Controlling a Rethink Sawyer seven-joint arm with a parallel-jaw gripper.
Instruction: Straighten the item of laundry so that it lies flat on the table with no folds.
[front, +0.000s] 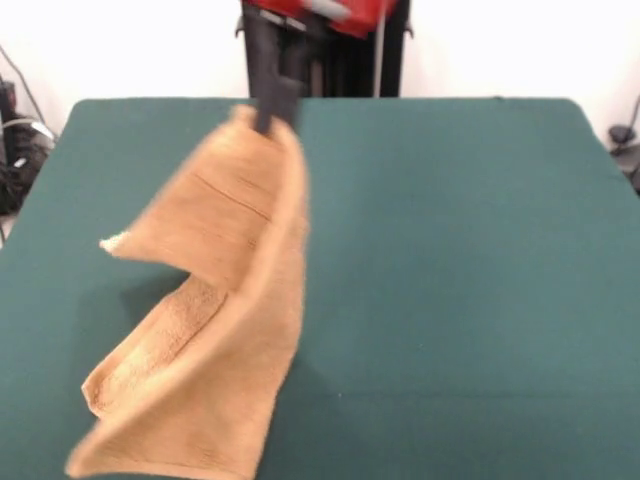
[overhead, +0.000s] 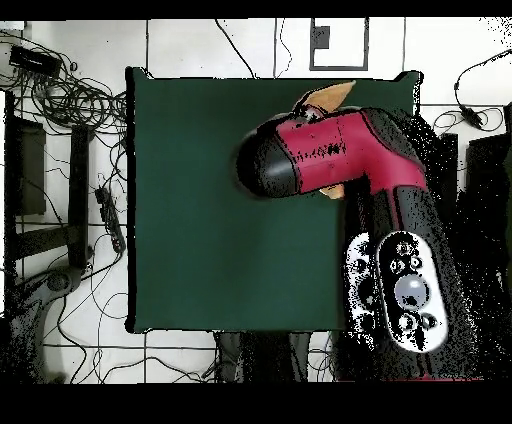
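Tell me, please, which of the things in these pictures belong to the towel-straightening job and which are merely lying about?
Part of the job:
- the towel, hanging folded from its top edge
- the gripper, shut on the towel's top edge
- the table, dark green

Just lying about:
- the cables on the floor beside the table
- the dark gear at the front view's left edge

In the front view, the towel (front: 215, 320) is held up by its top corner in the claw (front: 272, 118) over the left half of the counter (front: 460, 260), its lower end hanging toward the near edge.
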